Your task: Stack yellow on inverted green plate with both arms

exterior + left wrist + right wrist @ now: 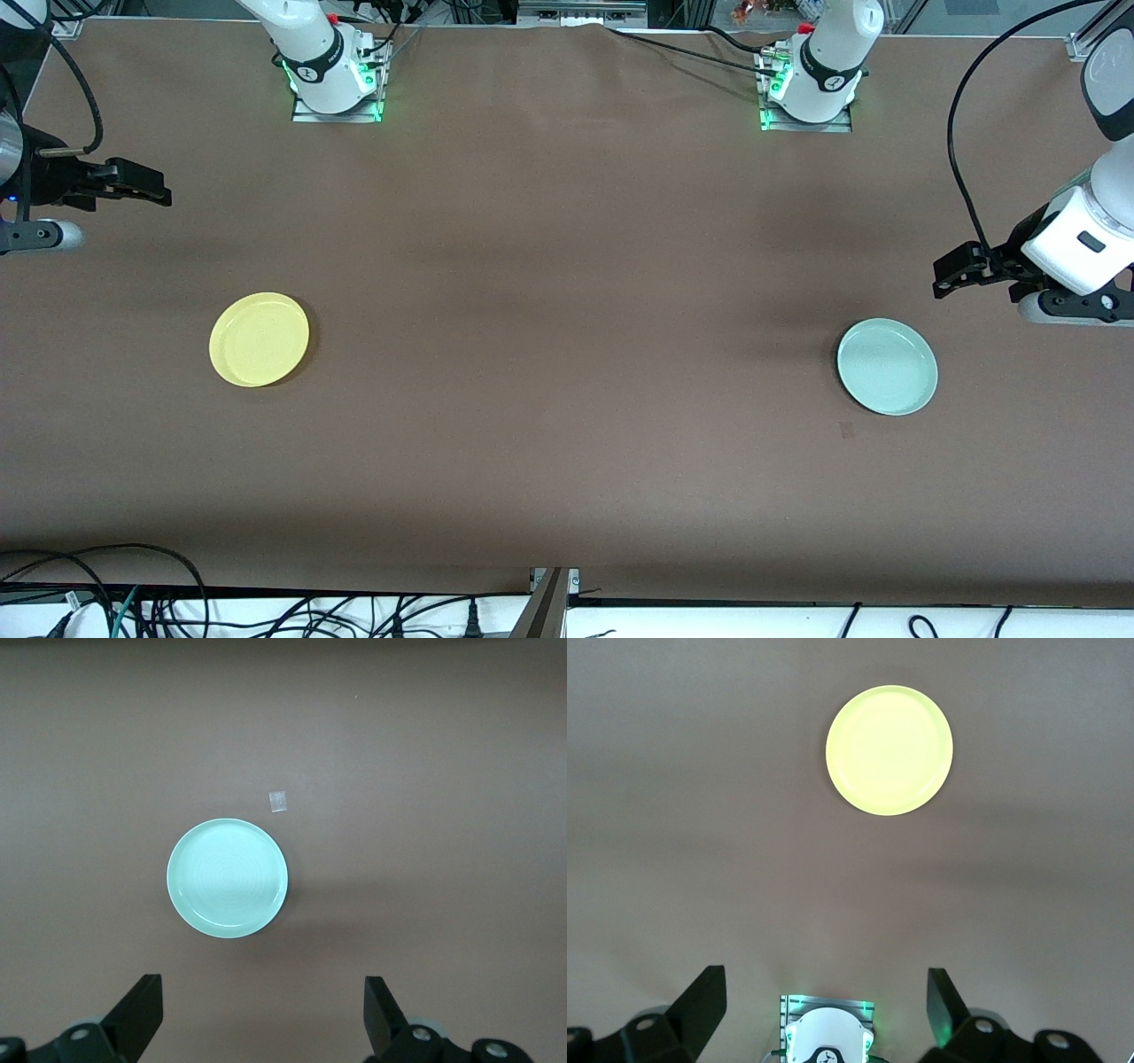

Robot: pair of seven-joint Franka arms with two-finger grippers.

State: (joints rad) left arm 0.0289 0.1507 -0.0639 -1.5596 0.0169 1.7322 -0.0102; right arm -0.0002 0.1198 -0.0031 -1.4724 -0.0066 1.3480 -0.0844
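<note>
The small round pale mint-green plate (887, 367) lies rim-up on my brown bench (567, 310) toward my left arm's end, the round bright yellow plate (259, 338) toward my right arm's. My left gripper (948, 276) and right gripper (152, 188) hang released, holding nothing.

You've got yellow (259, 339) on the table (567, 354) toward the right arm's end, green plate (887, 367) toward the left arm's end, well apart, plate rim-up and slightly nearer the front camera. In the front view a small tape mark (846, 430) sits near the plate, at its 7 o'clock.
</note>
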